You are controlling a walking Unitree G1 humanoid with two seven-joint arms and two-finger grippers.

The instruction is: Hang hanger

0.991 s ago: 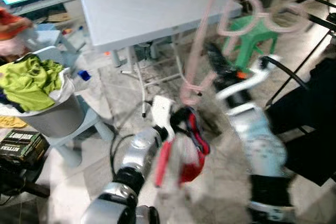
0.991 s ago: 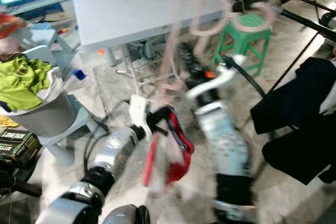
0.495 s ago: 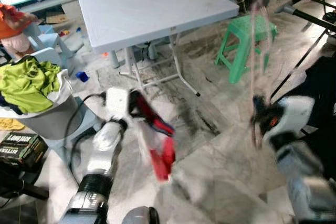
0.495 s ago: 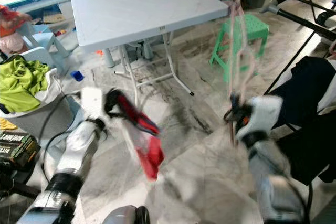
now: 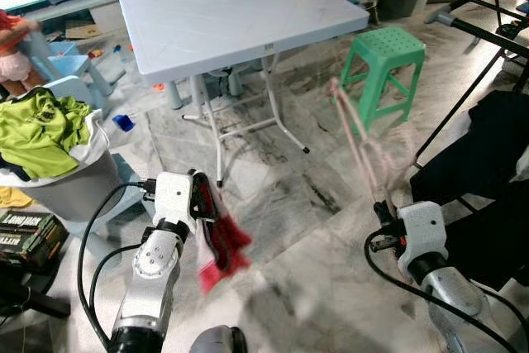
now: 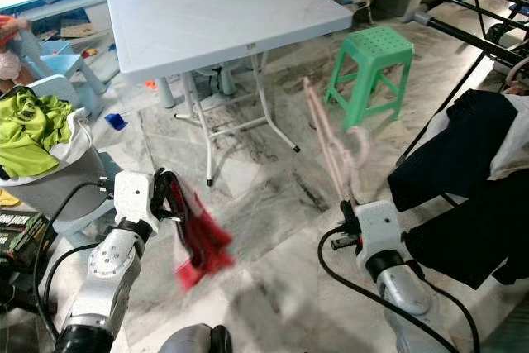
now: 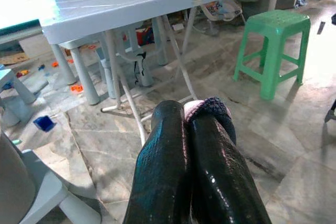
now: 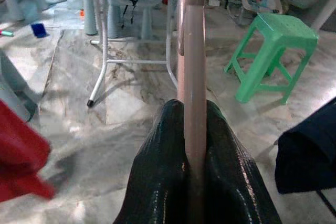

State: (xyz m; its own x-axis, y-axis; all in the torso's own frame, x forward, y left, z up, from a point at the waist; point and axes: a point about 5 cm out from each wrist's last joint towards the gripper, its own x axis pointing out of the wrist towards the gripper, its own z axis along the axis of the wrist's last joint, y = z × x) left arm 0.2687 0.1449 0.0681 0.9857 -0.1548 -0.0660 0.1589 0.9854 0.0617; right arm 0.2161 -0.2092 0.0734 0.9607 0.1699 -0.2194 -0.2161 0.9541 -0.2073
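Right pincer point(image 8: 192, 145): fingers pressed together on the pink hanger, low at about 4 o'clock in the head views, over the marble floor.
Pink hanger point(image 5: 357, 142): gripped at its lower end; it rises from the right pincer toward 11 o'clock, blurred, ending near the green stool. In the right wrist view its stem runs straight up between the two black fingers point(image 8: 157, 177).
Left pincer point(image 7: 190, 129): fingers closed tight on a piece of cloth, a pale and dark fold showing at the tips; it sits at about 8 o'clock in the head views.
Red cloth point(image 5: 219, 245): hangs down from the left pincer, blurred, red with a darker edge, above the floor.
Left arm point(image 5: 153, 266): silver, with a black cable looping beside it, reaching up from the bottom edge.
Right arm point(image 5: 434, 274): silver and white, a black cable curling at its side.
Counter point(image 5: 235, 10): pale grey folding counter at 12 o'clock, white metal legs beneath.
Green stool point(image 5: 382, 64): at about 2 o'clock, just beside the counter's corner.
Laundry basket point(image 5: 70, 183): grey, at 9 o'clock, heaped with a lime-green garment point(image 5: 41, 126).
Dark clothing point(image 5: 475, 155): draped at 3 o'clock beside a black rack bar point(image 5: 471, 84).
Floor point(image 5: 306, 204): grey-veined marble tiles.
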